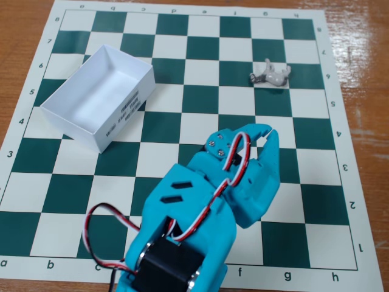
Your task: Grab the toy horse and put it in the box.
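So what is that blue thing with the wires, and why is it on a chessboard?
That blue thing is a small robot arm. Its pincer, called a gripper, sits at the tip; it is shut, and it holds nothing. One camera that stands still looks down from above. The green and white chessboard mat lies on a wooden table. A tiny grey toy horse lies on its side near the top right. An empty white box sits on the left. The arm is meant to put the horse in the box.
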